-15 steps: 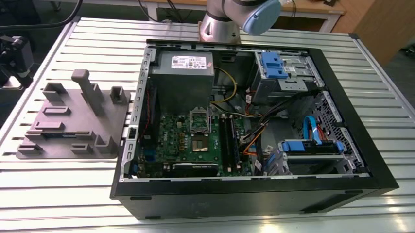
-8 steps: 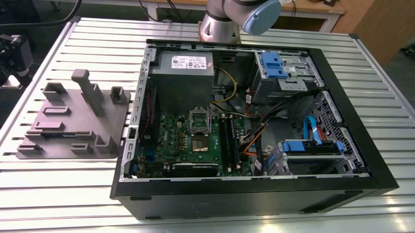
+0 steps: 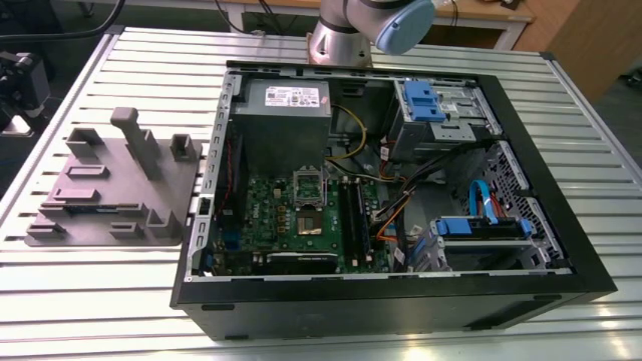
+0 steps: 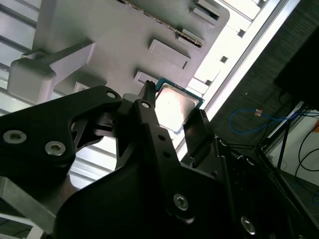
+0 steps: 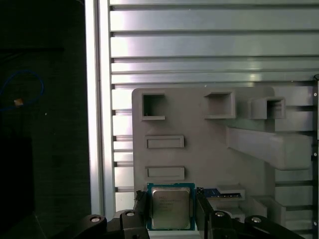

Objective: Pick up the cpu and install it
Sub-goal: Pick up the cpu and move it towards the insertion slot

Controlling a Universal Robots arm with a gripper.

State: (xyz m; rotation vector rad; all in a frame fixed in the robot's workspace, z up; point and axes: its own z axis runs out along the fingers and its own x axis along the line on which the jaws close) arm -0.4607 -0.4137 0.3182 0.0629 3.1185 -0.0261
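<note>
The cpu (image 5: 172, 208) is a small square chip with a silvery top and a pale blue-green edge. It sits between the two black fingers of my gripper (image 5: 172, 211), which is shut on its opposite sides. The second wrist view shows the same grip, with the cpu (image 4: 174, 105) clamped between the fingers (image 4: 147, 102). Behind the chip lies the grey fixture tray (image 5: 199, 159), some way off. In the exterior view, the green motherboard (image 3: 301, 226) lies in the open computer case, and its dark square socket (image 3: 309, 222) has its metal frame lifted.
The grey fixture tray (image 3: 110, 192) with its tall post (image 3: 135, 139) rests on the slatted metal table (image 3: 80, 286) at the exterior view's left. The black case (image 3: 401, 301) holds a power supply (image 3: 286, 101), blue drive bays (image 3: 422, 101) and loose cables (image 3: 401, 199). The arm's base (image 3: 341, 37) stands behind the case.
</note>
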